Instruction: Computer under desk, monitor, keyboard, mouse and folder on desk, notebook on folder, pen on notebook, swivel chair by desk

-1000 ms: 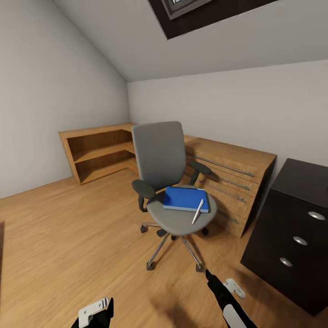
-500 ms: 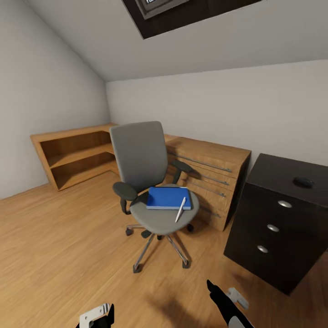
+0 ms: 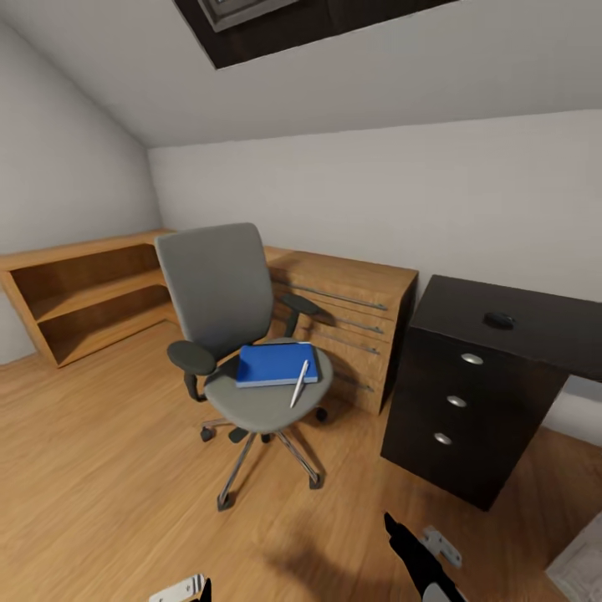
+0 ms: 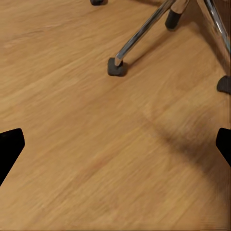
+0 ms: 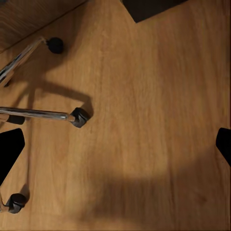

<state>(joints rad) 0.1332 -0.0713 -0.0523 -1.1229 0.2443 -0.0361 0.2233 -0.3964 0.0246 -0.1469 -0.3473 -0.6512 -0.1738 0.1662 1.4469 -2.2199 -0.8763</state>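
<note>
Grey upholstered swivel chair [image 3: 242, 334] w/ tall back, black armrests and chrome star base stands on the wood plank floor [image 3: 100, 468], near but apart from the glossy black tabletop [image 3: 535, 322] w/ its black three-drawer unit [image 3: 464, 410]. Not yet positioned beside it.

Flat bright-blue folder [image 3: 276, 364] lies on the chair seat, i.e. at its start position; it is to go to the tabletop. Thin white pen [image 3: 298, 383] rests across the folder's near corner, one end on the folder, other end toward the seat edge. Judgement: pen must come off first or it rolls when the folder is lifted.

Small black rounded mouse [image 3: 499, 319] sits on the tabletop above the drawers.

Left tool [image 4: 115, 144]: released, fingertips wide apart at the frame edges, nothing between them, aimed at the floor near a chair castor [image 4: 117, 67]. Right tool [image 5: 115, 144]: likewise released and empty, over the floor beside chrome chair legs [image 5: 38, 113]. Both arms hang low, consistent w/ a base approach, no reach begun.

Hidden/unclear: tabletop is cut off at the frame's right edge. Light wood drawer chest [image 3: 351, 326] stands behind the chair; low wood shelf unit [image 3: 84, 297] along the left wall. Pale object at the lower-right corner of the head view is unidentifiable.
</note>
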